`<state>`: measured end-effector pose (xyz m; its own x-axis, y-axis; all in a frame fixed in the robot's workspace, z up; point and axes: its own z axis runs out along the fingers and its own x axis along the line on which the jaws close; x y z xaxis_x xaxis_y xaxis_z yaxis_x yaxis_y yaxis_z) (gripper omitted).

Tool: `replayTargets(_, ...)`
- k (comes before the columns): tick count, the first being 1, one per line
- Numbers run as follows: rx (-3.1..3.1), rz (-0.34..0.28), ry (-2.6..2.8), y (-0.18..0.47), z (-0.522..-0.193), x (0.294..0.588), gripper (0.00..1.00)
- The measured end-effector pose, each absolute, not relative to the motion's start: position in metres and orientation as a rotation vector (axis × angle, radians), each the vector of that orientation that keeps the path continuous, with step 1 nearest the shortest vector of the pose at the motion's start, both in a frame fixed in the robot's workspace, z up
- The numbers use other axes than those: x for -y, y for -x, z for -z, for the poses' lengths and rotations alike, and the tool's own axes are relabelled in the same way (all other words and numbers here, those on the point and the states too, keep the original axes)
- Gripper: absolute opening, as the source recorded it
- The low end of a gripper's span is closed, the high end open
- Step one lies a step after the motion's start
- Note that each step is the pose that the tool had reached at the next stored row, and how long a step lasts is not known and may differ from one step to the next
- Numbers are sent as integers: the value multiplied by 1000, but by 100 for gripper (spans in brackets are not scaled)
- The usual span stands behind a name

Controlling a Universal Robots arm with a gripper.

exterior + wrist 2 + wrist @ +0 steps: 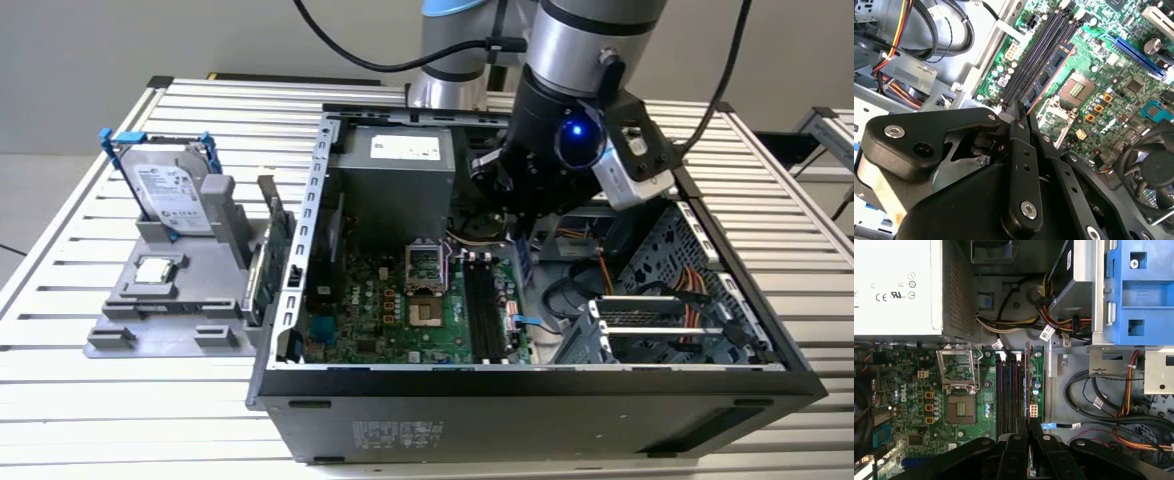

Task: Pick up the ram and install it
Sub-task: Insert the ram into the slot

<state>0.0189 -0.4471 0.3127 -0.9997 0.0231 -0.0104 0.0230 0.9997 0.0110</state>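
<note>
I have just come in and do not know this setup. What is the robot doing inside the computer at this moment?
The arm reaches into the open computer case. Its gripper is shut on the ram, a thin blue stick with dark chips. In the second wrist view the ram hangs over the dark memory slots on the green motherboard, beside the processor socket. Whether it is seated cannot be told.

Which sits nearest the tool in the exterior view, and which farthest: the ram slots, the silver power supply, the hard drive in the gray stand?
1. Ram slots, just below the tool, inside the case.
2. Power supply, toward the exterior view's left of the tool.
3. Hard drive, outside the case, far on the exterior view's left.
</note>
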Motion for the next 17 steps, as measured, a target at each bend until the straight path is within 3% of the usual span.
replayTargets(17,-3136,-18,-36,-19,-305,458,0)
